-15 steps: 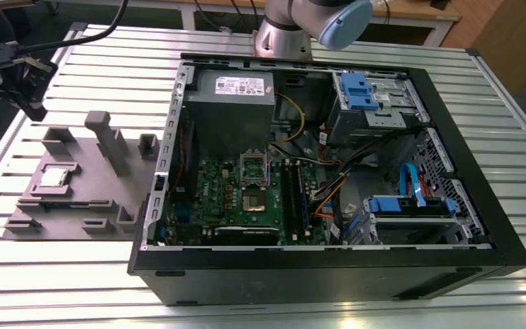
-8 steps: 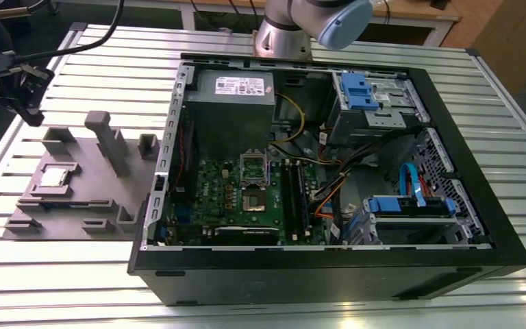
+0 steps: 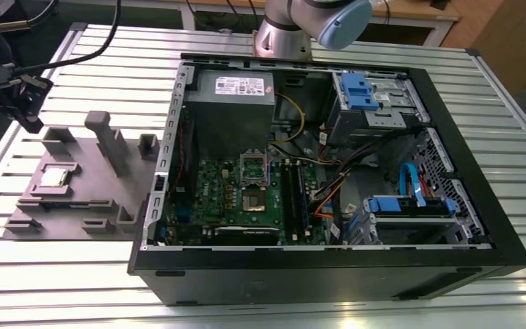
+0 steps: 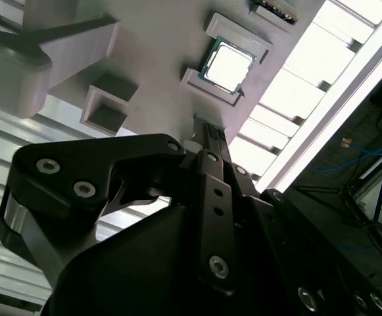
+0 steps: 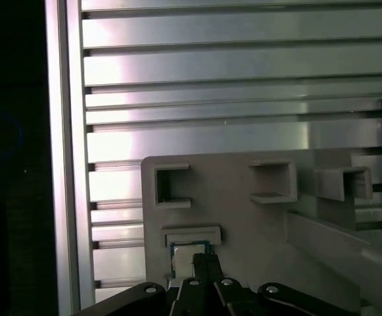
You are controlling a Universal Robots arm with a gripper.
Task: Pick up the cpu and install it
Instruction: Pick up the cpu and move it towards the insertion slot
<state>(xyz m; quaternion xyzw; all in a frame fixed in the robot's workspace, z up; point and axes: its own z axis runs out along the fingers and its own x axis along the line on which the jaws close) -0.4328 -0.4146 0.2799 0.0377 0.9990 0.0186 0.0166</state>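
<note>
The cpu, a small square chip with a bright silvery top and thin pale rim, lies flat in a shallow recess of the grey fixture, just beyond the claw's fingertips and apart from them. The claw seems closed, fingers together, gripping nothing. Well away from it, the open computer case holds a motherboard with a bare socket.

Silvery cpu; grey fixture; black case; green motherboard; ribbed silver table.
</note>
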